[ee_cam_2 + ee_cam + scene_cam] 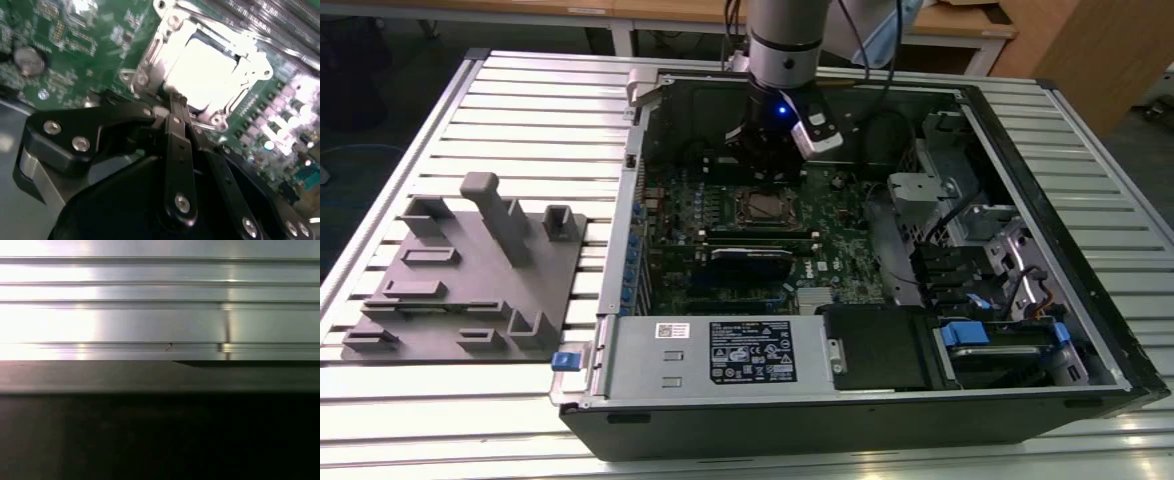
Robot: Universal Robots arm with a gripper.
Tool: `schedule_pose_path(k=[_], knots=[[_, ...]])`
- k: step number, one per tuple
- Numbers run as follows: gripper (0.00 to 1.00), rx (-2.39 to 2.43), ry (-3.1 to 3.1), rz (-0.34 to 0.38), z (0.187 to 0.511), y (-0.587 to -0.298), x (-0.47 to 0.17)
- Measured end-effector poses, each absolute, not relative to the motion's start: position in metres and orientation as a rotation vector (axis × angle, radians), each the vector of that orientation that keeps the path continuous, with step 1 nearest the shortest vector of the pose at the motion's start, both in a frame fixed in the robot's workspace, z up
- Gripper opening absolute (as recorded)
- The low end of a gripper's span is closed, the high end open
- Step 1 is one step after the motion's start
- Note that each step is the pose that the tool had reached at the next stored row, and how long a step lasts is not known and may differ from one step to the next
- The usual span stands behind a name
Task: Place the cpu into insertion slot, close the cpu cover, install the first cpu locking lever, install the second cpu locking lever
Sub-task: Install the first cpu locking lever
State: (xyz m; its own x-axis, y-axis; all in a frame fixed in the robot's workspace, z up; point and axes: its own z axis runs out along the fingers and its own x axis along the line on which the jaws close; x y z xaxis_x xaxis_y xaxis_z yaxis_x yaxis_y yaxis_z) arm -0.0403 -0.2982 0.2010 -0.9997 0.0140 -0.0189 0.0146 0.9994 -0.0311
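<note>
Inside the open black computer case, the black robot gripper hangs with its fingers pressed together, tips at the edge of the thin square silver metal cpu cover. Within its window sits the flat silver-grey cpu, on the green motherboard above the grey slatted table.

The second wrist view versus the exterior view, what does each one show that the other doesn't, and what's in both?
Second wrist view alone: the end effector close up, its tips at the edge of the cpu cover, and a coin battery. Exterior view alone: the whole computer case on a slatted table, a grey fixture block and the power supply. Both: the green motherboard with the cpu seated in its socket.
</note>
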Motion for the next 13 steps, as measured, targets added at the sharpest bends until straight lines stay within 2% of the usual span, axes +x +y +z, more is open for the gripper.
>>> schedule_pose_path(k=[13], knots=[[0.11, 0.023, 3.122, -0.032, 0.206, -0.303, -0.062]])
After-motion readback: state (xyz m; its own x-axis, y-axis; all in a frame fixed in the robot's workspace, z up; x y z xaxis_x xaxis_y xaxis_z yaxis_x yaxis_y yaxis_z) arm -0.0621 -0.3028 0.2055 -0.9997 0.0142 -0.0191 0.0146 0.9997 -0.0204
